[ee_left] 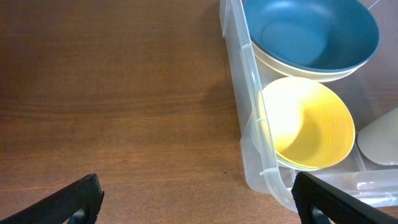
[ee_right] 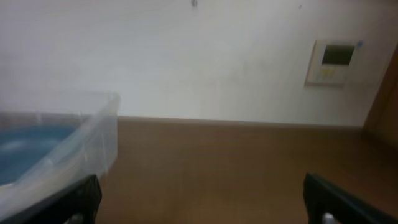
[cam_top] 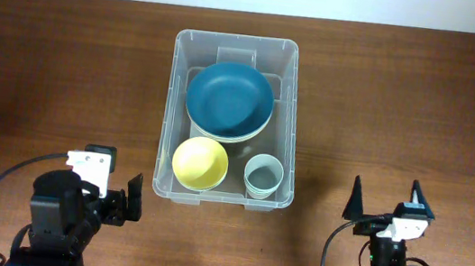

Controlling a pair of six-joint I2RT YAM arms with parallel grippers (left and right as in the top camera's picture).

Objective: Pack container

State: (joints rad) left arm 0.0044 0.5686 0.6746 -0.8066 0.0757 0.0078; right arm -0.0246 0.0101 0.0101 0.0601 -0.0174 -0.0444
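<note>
While the container point(cam_top: 170, 97) sits filled with bowls, the left gripper point(cam_top: 125, 199) and right gripper point(cam_top: 385, 192) gape wide, holding nothing

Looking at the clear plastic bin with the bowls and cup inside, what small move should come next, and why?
Probably none but a hold at rest: the round dark blue bowl, small yellow bowl and pale grey-green cup already sit inside the clear rectangular plastic bin, and the left gripper and right gripper are both open and hold nothing.
</note>
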